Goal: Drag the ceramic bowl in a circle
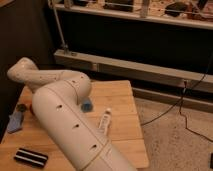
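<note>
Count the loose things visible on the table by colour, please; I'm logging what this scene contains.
Blue: 2 (sponge, cup)
White: 1 (tube)
Black with pale stripes: 1 (block)
Dark, kind unclear: 1 (small round thing)
Total: 5
The ceramic bowl and the gripper are not visible, possibly hidden behind the arm.

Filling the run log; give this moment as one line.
arm over table's left half | gripper hidden behind arm | ceramic bowl not visible | blue cup beside arm
</note>
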### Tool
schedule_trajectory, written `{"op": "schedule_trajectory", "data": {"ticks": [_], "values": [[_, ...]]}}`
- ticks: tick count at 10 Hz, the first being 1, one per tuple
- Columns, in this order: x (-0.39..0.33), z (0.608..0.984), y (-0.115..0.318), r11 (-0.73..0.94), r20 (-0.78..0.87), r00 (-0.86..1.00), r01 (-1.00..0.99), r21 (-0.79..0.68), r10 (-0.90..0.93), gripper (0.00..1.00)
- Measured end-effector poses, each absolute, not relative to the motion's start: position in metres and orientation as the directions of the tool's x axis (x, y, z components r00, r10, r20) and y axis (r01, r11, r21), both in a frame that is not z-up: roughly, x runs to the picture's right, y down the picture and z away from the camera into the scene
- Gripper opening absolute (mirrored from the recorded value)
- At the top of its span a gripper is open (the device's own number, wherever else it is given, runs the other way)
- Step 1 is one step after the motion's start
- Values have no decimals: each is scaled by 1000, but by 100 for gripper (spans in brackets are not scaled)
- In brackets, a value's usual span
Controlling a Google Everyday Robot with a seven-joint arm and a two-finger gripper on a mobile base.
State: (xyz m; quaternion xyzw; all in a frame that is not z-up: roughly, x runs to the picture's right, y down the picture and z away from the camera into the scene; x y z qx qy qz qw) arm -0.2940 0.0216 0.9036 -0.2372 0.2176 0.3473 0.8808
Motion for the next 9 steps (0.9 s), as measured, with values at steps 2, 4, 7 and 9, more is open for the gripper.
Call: {"op": "schedule_trajectory", "data": {"ticks": [2,4,7,9], "values": [[-227,906,18,620,-614,582,-762,-185,532,0],[-172,902,35,624,-678,528,-770,-129,511,0],[-118,884,60,657,-743,487,-749,-84,460,0],[-89,861,79,688,-780,471,-722,-73,412,0]]}}
